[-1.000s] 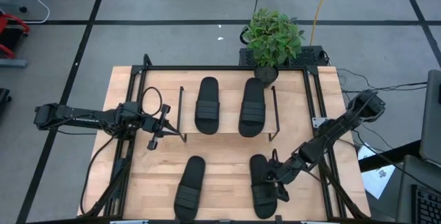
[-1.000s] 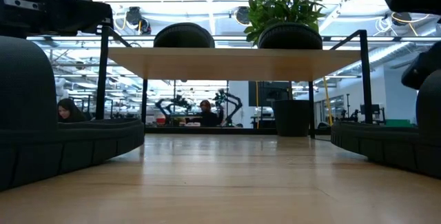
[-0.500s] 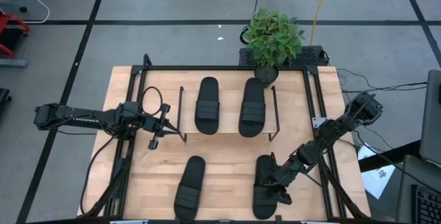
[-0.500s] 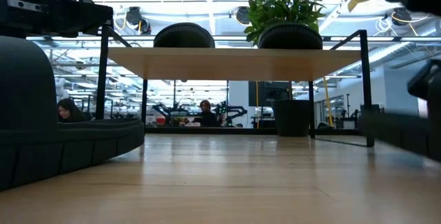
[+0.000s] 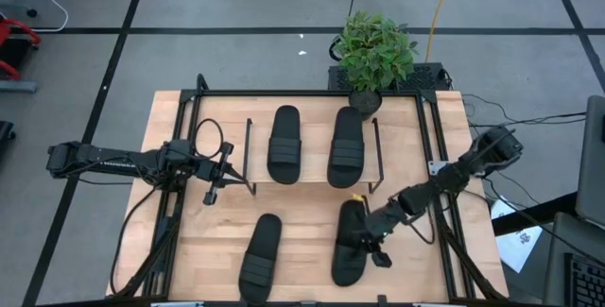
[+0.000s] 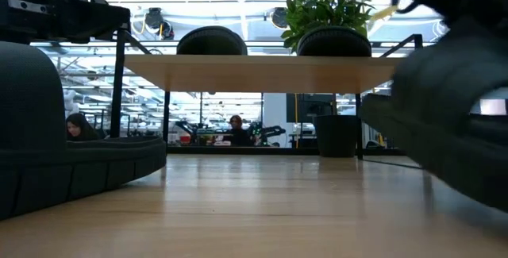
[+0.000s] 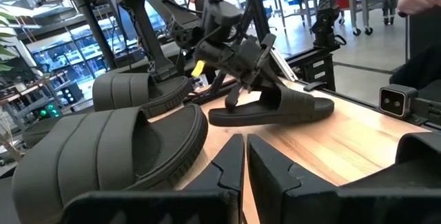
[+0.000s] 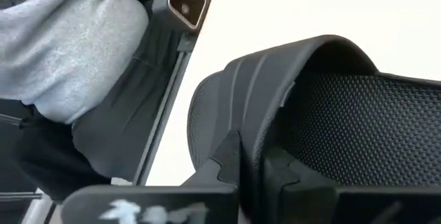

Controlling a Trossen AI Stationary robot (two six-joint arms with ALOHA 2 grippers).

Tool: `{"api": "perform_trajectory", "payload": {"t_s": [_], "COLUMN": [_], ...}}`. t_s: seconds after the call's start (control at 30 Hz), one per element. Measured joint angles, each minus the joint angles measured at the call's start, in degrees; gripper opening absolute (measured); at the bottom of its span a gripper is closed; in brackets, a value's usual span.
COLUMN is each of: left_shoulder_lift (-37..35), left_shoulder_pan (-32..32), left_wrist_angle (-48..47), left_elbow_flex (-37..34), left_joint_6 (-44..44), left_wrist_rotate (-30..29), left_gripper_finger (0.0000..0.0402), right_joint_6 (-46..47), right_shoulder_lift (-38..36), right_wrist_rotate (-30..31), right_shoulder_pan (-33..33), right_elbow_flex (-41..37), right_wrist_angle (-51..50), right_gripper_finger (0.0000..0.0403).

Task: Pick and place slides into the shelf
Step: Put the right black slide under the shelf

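Two black slides lie side by side, soles down, on the shelf at the table's far middle. A third slide lies flat on the table near the front edge. The fourth slide is raised at the near right, with my right gripper shut on it. My left gripper hovers shut and holding nothing by the shelf's left end. My right gripper pinches the strap's edge between its two fingers, one finger on the ribbed outside and the other underneath, over the footbed. The fingers come slanting down from the table's right side. The slide is lifted off the table and tilted.
A potted plant stands at the table's far edge, behind the shelf's right end. Black rails frame the tabletop. A small camera box sits at the near edge. Someone in grey clothes is beyond the table.
My right gripper has shut on the near right slide's strap and moved up and toward the far left. The slide has come off the table, shifted toward the shelf and turned, its near end swinging left.
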Motion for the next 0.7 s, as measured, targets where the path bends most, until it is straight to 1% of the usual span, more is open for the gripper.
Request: {"api": "perform_trajectory", "payload": {"t_s": [0.13, 0.23, 0.33, 0.53, 0.7], "left_shoulder_lift": [0.0, 0.0, 0.0, 0.0, 0.0], "left_shoulder_pan": [0.0, 0.0, 0.0, 0.0, 0.0], "left_wrist_angle": [-0.4, -1.1, -1.4, -1.4, -1.4], "left_elbow_flex": [0.0, 0.0, 0.0, 0.0, 0.0], "left_joint_6": [0.0, 0.0, 0.0, 0.8, 1.3], "left_wrist_rotate": [0.0, 0.0, 0.0, 0.0, 0.0], "left_gripper_finger": [0.0026, 0.0026, 0.0026, 0.0026, 0.0026], "right_joint_6": [-3.1, -5.2, -5.5, -5.2, -5.2], "right_shoulder_lift": [0.0, 0.0, 0.0, 0.0, 0.0], "right_wrist_rotate": [-4.0, -5.3, -5.2, -5.2, -1.9], "right_shoulder_pan": [-3.2, -4.5, -5.4, -6.2, -6.7], "right_elbow_flex": [2.7, 5.6, 7.2, 7.3, 7.3], "right_wrist_angle": [-1.9, -7.1, -11.1, -11.3, -11.5], "right_gripper_finger": [0.0003, 0.0002, 0.0002, 0.0001, 0.0011]}}
